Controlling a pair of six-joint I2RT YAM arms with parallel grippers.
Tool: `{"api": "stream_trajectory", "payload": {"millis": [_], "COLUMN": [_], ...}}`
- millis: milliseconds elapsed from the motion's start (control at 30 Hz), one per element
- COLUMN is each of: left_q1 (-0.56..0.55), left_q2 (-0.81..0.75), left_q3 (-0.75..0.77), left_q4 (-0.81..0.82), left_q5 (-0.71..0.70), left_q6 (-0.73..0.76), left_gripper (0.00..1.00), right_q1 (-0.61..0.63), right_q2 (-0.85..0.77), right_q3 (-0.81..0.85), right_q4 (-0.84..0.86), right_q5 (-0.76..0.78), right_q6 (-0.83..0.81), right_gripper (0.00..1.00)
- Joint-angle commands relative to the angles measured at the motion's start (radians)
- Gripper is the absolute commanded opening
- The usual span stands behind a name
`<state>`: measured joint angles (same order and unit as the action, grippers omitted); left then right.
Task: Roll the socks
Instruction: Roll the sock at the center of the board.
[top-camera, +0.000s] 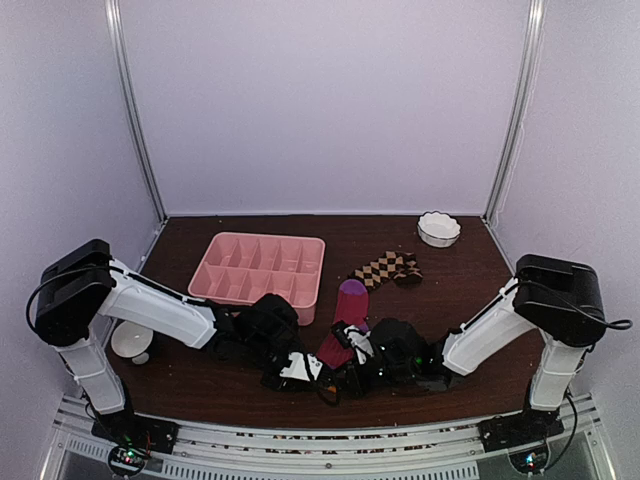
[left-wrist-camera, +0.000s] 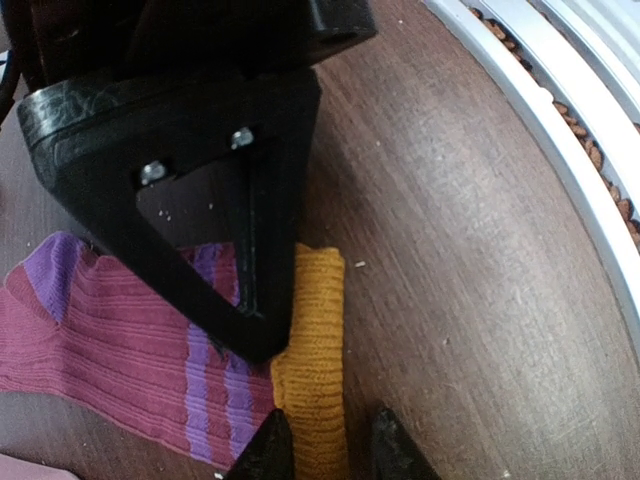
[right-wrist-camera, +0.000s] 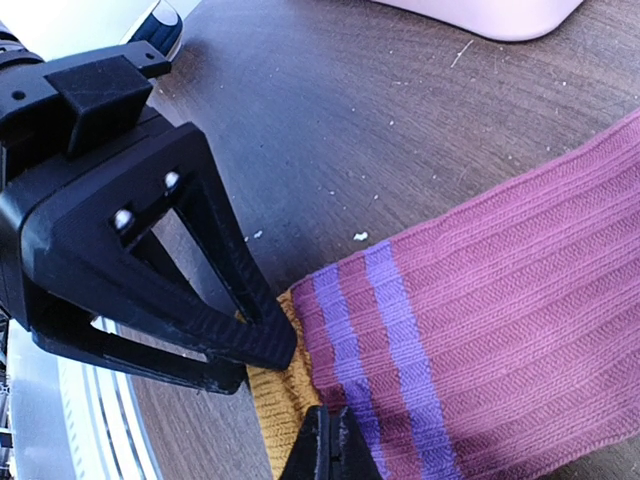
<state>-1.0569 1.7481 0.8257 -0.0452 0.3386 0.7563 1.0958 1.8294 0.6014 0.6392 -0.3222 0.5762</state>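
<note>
The magenta-pink sock (top-camera: 340, 335) lies flat near the front of the table, purple toe pointing away and orange cuff (left-wrist-camera: 312, 350) toward the arms. My left gripper (left-wrist-camera: 332, 447) is open, its two fingertips either side of the orange cuff. My right gripper (right-wrist-camera: 331, 447) is shut, its tips pressed onto the sock where the cuff meets the purple stripes (right-wrist-camera: 385, 340). Both grippers meet at the cuff end, the left gripper (top-camera: 315, 375) and the right gripper (top-camera: 345, 368). The brown-and-tan checkered sock (top-camera: 388, 268) lies apart, farther back.
A pink divided tray (top-camera: 260, 268) stands at the back left, close to the left arm. One white bowl (top-camera: 438, 228) sits at the back right, another white bowl (top-camera: 130, 340) by the left arm's base. The metal front rail (left-wrist-camera: 560, 150) runs just beside the cuff.
</note>
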Motion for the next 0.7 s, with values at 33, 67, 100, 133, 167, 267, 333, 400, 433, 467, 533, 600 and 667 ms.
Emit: {"api": "stream_trajectory", "payload": {"millis": [33, 67, 100, 133, 167, 267, 333, 400, 433, 467, 533, 600, 667], "left_q1": [-0.022, -0.024, -0.025, -0.026, -0.027, -0.028, -0.028, -0.025, -0.021, -0.016, -0.003, 0.011, 0.026], "left_q2": [0.010, 0.011, 0.011, 0.013, 0.015, 0.027, 0.041, 0.057, 0.067, 0.077, 0.101, 0.126, 0.142], "left_q3": [-0.048, -0.053, -0.059, -0.063, -0.063, -0.047, -0.027, -0.005, 0.009, 0.027, 0.066, 0.107, 0.136], "left_q4": [0.057, 0.068, 0.078, 0.086, 0.090, 0.062, 0.030, -0.009, -0.035, -0.065, -0.131, -0.192, -0.250], "left_q5": [-0.053, -0.060, -0.064, -0.068, -0.072, -0.071, -0.068, -0.059, -0.047, -0.033, 0.004, 0.040, 0.080], "left_q6": [0.034, 0.034, 0.034, 0.034, 0.034, 0.023, 0.011, -0.010, -0.022, -0.032, -0.056, -0.070, -0.089], "left_gripper": [0.22, 0.20, 0.18, 0.17, 0.15, 0.13, 0.10, 0.09, 0.07, 0.05, 0.04, 0.02, 0.02], "right_q1": [-0.012, -0.015, -0.016, -0.017, -0.016, -0.018, -0.018, -0.017, -0.019, -0.018, -0.018, -0.019, -0.017], "right_q2": [0.023, 0.021, 0.021, 0.021, 0.022, 0.019, -0.005, -0.043, -0.066, -0.093, -0.152, -0.220, -0.288], "right_q3": [-0.022, -0.022, -0.022, -0.023, -0.023, -0.024, -0.034, -0.057, -0.065, -0.068, -0.081, -0.106, -0.120], "right_q4": [-0.065, -0.065, -0.065, -0.064, -0.063, -0.051, -0.046, -0.047, -0.065, -0.093, -0.155, -0.183, -0.230], "right_q5": [-0.025, -0.029, -0.034, -0.039, -0.044, -0.056, -0.043, 0.002, 0.031, 0.062, 0.125, 0.197, 0.264], "right_q6": [0.010, 0.012, 0.014, 0.015, 0.017, 0.024, 0.019, 0.011, 0.004, -0.007, -0.026, -0.042, -0.059], "right_gripper": [0.00, 0.00, 0.00, 0.00, 0.00, 0.00, 0.00, 0.05, 0.09, 0.14, 0.20, 0.26, 0.32]}}
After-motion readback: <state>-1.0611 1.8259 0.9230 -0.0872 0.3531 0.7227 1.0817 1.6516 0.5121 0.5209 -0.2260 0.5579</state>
